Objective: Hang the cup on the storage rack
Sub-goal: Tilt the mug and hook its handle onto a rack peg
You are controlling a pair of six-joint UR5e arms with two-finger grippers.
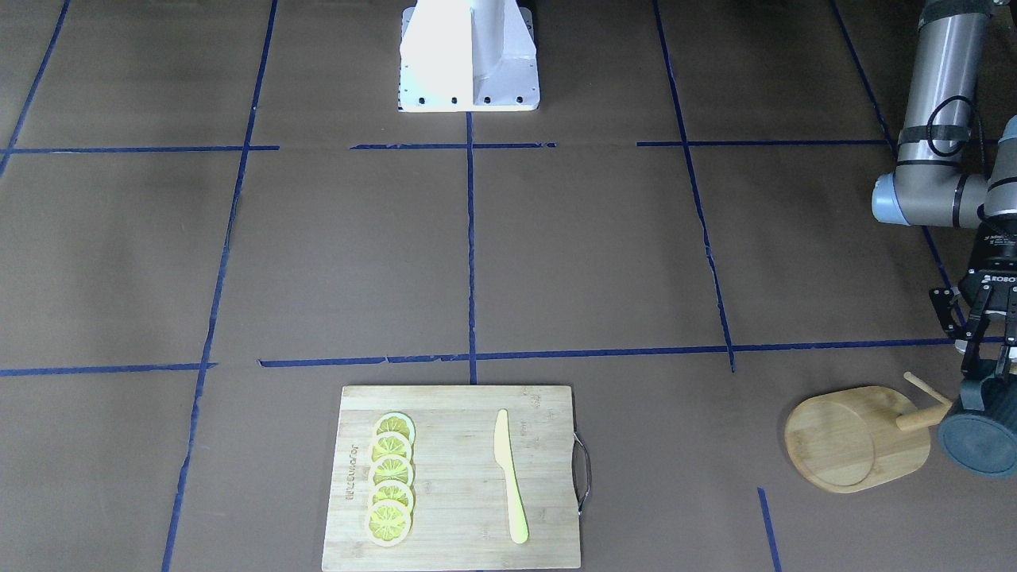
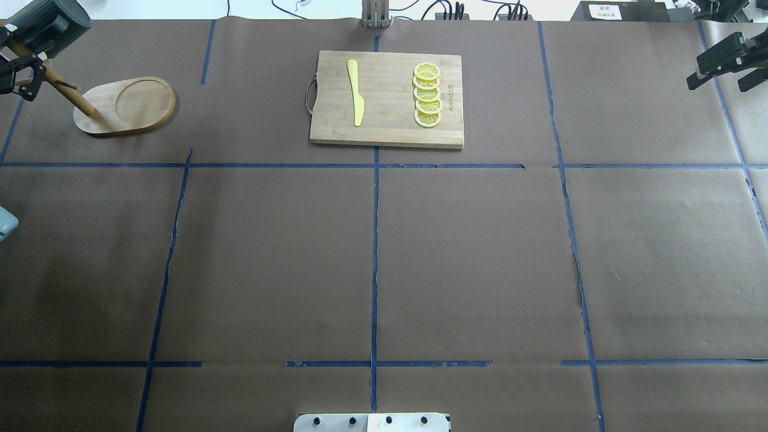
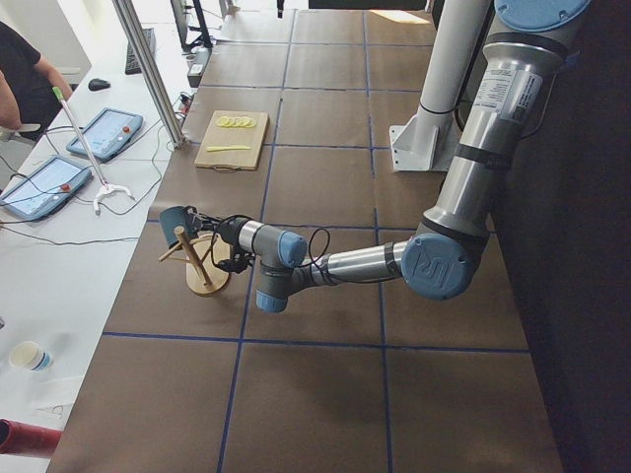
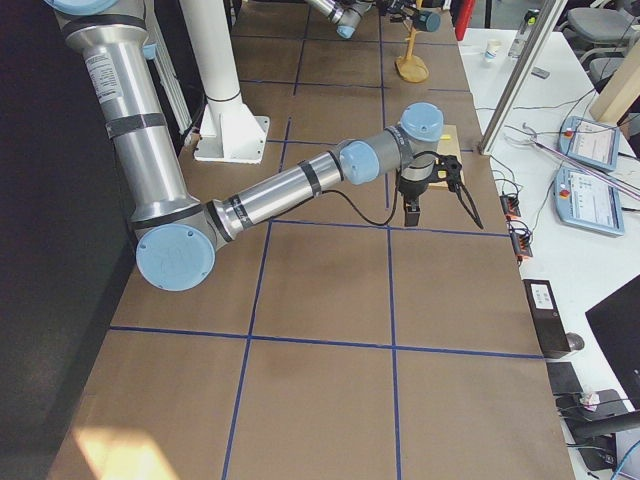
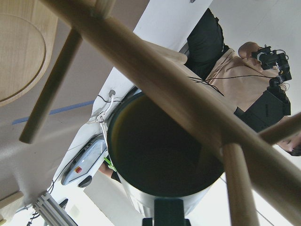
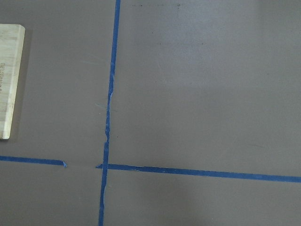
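Observation:
The cup [image 1: 981, 433] is dark blue-grey and lies on its side in the air, its flat round bottom facing the front view. My left gripper [image 1: 989, 367] is opening around its handle, at the table's far left. The storage rack [image 1: 854, 437] stands just beside it, and its angled pegs [image 1: 924, 388] reach toward the cup. In the left wrist view the cup's dark mouth [image 5: 164, 150] sits right behind the rack's post [image 5: 178, 89] and pegs. The overhead view shows the cup [image 2: 51, 21] above the rack's post [image 2: 66, 90]. My right gripper [image 2: 735, 63] is open and empty, far right.
A bamboo cutting board [image 1: 457, 477] with several lemon slices [image 1: 391, 479] and a yellow knife [image 1: 508, 477] lies at the middle of the far edge. Its corner shows in the right wrist view [image 6: 9, 80]. The robot's white base [image 1: 469, 56] stands at the near edge.

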